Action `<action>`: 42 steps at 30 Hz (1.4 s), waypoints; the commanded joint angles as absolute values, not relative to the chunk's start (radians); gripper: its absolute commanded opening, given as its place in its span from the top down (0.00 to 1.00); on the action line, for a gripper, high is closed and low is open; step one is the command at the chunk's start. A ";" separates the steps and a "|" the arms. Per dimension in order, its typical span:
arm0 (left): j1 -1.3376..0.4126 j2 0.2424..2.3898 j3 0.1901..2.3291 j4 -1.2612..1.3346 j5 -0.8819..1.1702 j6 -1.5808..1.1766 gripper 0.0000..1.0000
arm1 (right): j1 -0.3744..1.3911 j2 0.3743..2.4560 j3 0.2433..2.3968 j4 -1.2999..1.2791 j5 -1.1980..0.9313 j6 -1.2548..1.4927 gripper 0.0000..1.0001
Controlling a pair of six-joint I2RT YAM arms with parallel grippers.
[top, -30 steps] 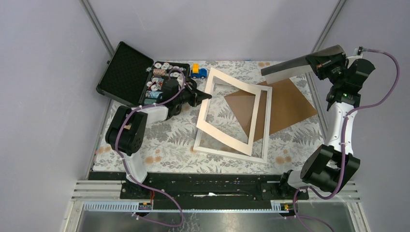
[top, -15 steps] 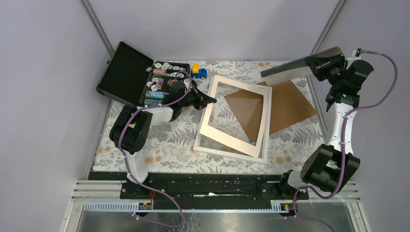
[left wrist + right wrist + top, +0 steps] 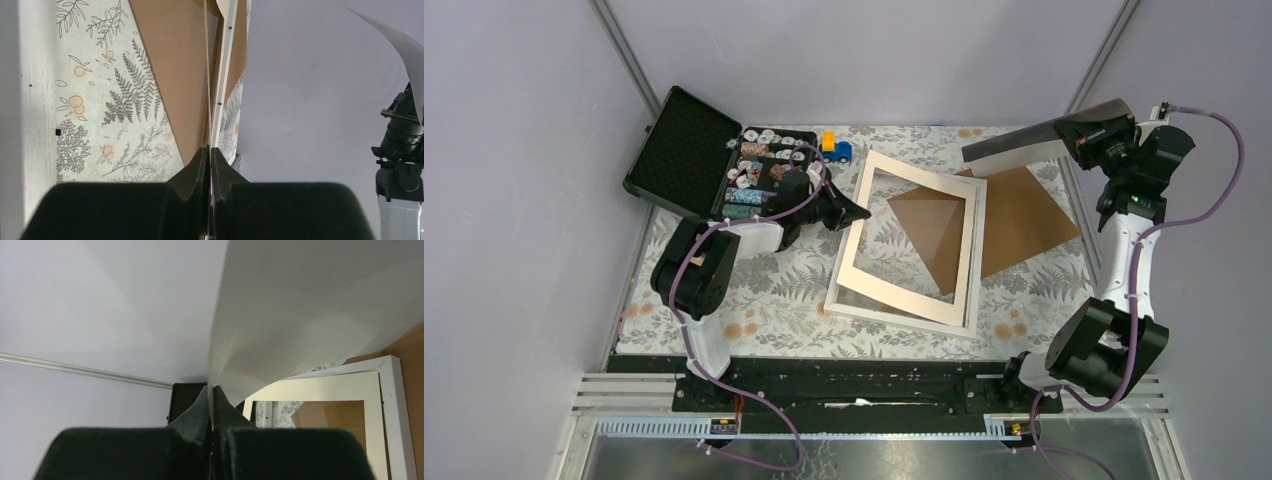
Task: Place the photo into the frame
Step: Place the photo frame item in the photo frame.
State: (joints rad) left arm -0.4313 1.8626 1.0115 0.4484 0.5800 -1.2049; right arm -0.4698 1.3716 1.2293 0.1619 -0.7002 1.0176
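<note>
The photo (image 3: 1022, 146) hangs in the air at the back right, curved, with its dark grey face and pale back showing; my right gripper (image 3: 1079, 141) is shut on its right edge. In the right wrist view the photo's white back (image 3: 310, 310) rises from my shut gripper (image 3: 212, 388). The white frame (image 3: 902, 320) lies flat mid-table. The cream mat board (image 3: 869, 281) lies skewed over it. My left gripper (image 3: 861, 212) is shut on the mat's left edge, which shows edge-on (image 3: 206, 75) between my fingertips (image 3: 210, 149). The photo also shows in the left wrist view (image 3: 400, 50).
A brown backing board (image 3: 1019, 222) lies under the frame's right side. An open black case (image 3: 686, 150) with small items stands at the back left. A blue and orange toy truck (image 3: 833, 148) sits beside it. Enclosure walls and posts stand close on both sides.
My left gripper has pushed the mat board to the right and turned it, so it lies squarer over the frame. The right arm and the photo have barely moved.
</note>
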 commanded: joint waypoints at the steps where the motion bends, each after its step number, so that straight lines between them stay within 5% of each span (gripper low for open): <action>1: -0.437 1.819 1.016 0.471 0.589 -1.117 0.89 | -0.462 1.336 1.228 0.202 -0.719 1.003 1.00; 8: -0.456 1.793 1.055 0.349 0.566 -0.996 0.62 | -0.462 1.333 1.225 0.204 -0.722 1.007 1.00; 17: -0.526 1.828 1.156 0.203 0.488 -0.865 0.70 | -0.462 1.327 1.227 0.203 -0.730 1.011 1.00; 21: -0.556 1.872 1.231 0.137 0.469 -0.808 0.87 | -0.462 1.330 1.228 0.204 -0.733 1.011 1.00; 26: -0.573 1.902 1.294 0.039 0.433 -0.750 0.85 | -0.462 1.330 1.226 0.204 -0.738 1.011 1.00; 33: -0.580 1.842 1.313 -0.085 0.319 -0.617 0.30 | -0.462 1.333 1.227 0.204 -0.739 1.012 1.00; 38: -0.617 1.854 1.443 -0.243 0.202 -0.503 0.09 | -0.462 1.331 1.220 0.204 -0.739 1.009 1.00; 42: -0.669 1.874 1.584 -0.421 0.053 -0.412 0.01 | -0.462 1.330 1.216 0.204 -0.739 1.008 1.00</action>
